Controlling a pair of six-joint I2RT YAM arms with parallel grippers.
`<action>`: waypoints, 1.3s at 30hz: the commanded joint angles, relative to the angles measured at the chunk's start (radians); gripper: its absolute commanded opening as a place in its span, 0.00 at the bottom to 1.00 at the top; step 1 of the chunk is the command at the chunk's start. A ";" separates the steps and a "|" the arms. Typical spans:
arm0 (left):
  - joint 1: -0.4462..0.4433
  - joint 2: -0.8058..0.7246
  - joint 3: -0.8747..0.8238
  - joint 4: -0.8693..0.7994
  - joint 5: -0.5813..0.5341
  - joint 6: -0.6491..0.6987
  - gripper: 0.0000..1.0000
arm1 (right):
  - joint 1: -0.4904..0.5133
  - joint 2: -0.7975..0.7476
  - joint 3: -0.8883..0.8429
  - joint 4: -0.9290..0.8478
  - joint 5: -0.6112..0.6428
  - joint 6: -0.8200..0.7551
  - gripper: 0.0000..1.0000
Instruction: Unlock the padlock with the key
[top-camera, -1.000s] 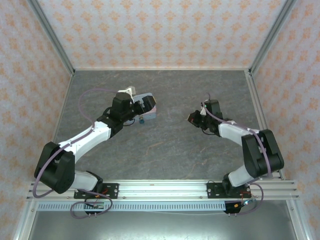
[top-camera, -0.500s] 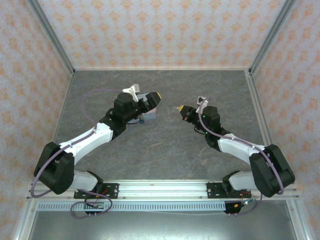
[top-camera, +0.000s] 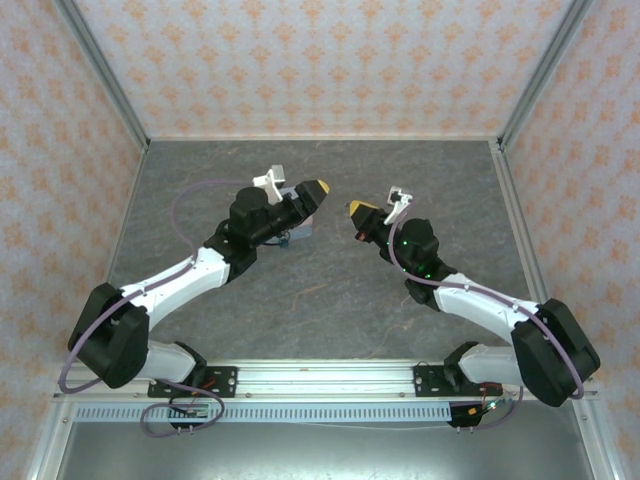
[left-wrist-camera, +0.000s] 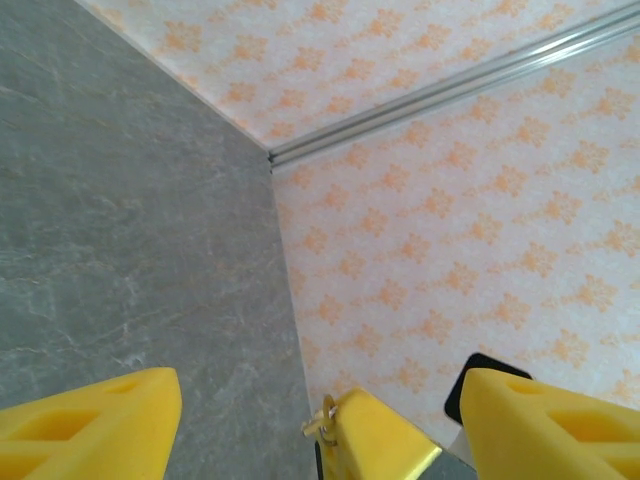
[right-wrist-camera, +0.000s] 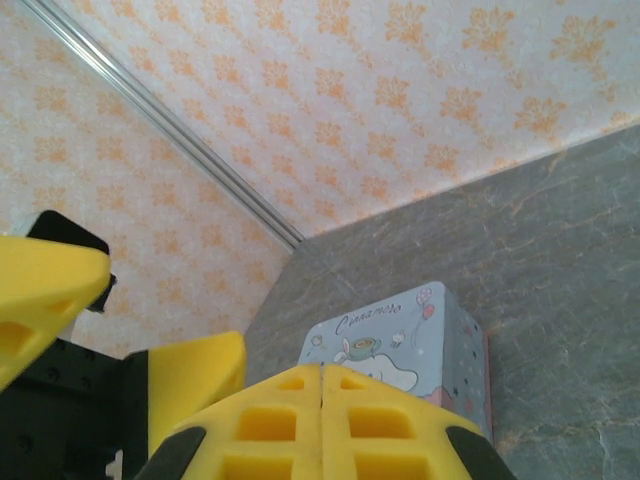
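Observation:
My right gripper (top-camera: 357, 211) is shut, and in the left wrist view a tiny pale key (left-wrist-camera: 326, 424) on a small ring pokes out of its yellow tip (left-wrist-camera: 380, 440). My left gripper (top-camera: 312, 189) is lifted off the table and open, with its fingers (left-wrist-camera: 90, 420) spread wide but still short of the right gripper's tip. The two grippers face each other, a short gap apart. The padlock (top-camera: 286, 239) is a small dark blue speck on the table beside the tin, below the left wrist. In the right wrist view the shut right gripper (right-wrist-camera: 322, 375) hides the key.
A pale blue tin (right-wrist-camera: 405, 340) with a white cartoon character lies on the grey table (top-camera: 330, 300) under the left gripper. Patterned walls (top-camera: 320, 60) close in the back and both sides. Aluminium posts stand in the back corners.
The right gripper has swung left toward the middle and risen. The left gripper has lifted off the tin and moved right, so the two tips now nearly meet.

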 joint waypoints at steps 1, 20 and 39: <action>-0.020 0.031 0.030 0.055 0.027 -0.024 0.73 | 0.009 -0.018 0.034 0.030 0.023 -0.031 0.00; -0.064 0.146 0.086 0.131 0.058 -0.072 0.39 | 0.015 0.009 0.039 0.044 0.002 0.006 0.00; -0.062 -0.030 0.073 -0.170 -0.097 0.308 0.46 | 0.013 -0.043 0.129 -0.265 0.082 -0.001 0.00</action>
